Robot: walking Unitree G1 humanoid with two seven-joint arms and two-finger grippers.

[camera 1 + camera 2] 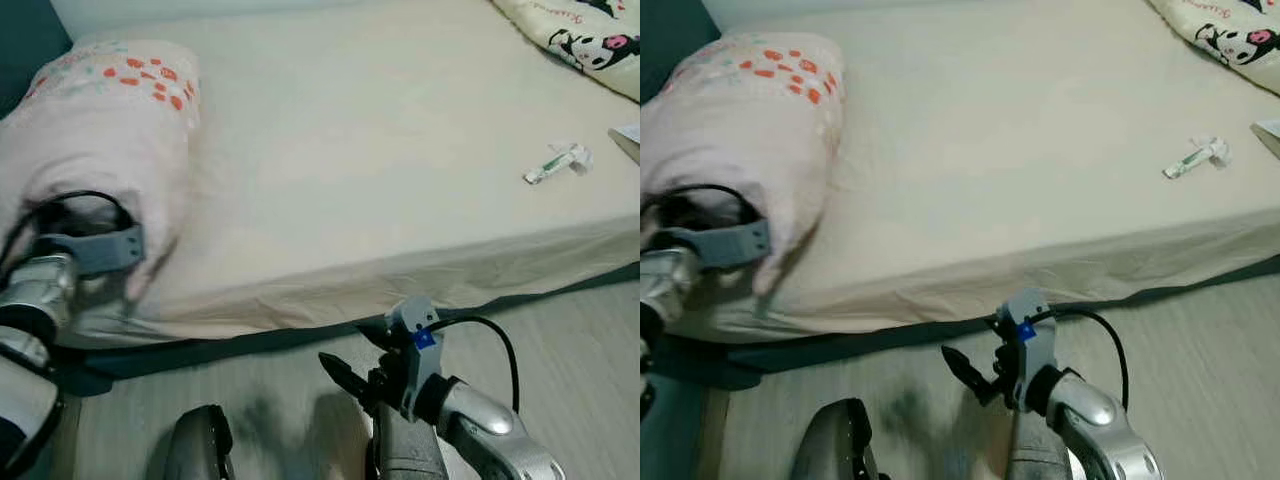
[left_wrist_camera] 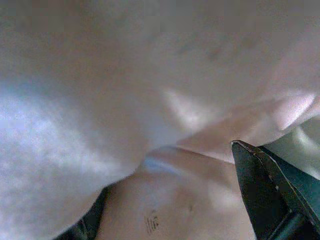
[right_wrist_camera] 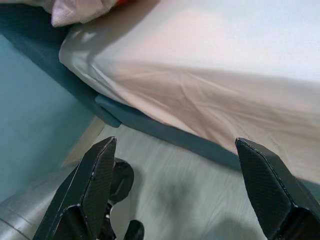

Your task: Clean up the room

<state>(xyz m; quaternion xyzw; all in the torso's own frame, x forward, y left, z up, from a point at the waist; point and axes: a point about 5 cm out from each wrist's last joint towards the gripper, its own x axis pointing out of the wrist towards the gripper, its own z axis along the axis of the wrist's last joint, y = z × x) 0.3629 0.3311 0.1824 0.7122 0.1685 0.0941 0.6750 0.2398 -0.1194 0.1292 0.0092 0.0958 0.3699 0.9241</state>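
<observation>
The pillow point(image 1: 105, 140), pale pink with red and green flower prints on its far end, is lying on the bed point(image 1: 380, 150) at the corner nearest the robot's left arm, its near end stopping short of the bed's front edge. In the left eye view the left gripper point(image 1: 85, 215) is reaching into that near end, with the wrist's grey bracket and a black cable pressing against the pink cloth; its fingers are lying buried in the fabric, so whether they are spread or pinched together cannot be told. Farther along the bed, well apart from the pillow, a small crumpled wrapper point(image 1: 558, 161) is resting on the cream sheet, and a cartoon-print blanket point(image 1: 580, 35) is covering the far corner. The right gripper point(image 1: 345, 375) is hanging over the wooden floor point(image 1: 590, 340) just in front of the bed's edge.

The right eye view is showing the same layout, with the wrapper point(image 1: 1196, 157) lying near the bed's front edge.

In the left wrist view pink fabric is crowding the lens, with one black finger point(image 2: 272, 187) showing against it.

In the right wrist view the right gripper point(image 3: 185, 195) is holding its two fingers spread wide with nothing between them, pointing at the bed's overhanging sheet and dark base.
</observation>
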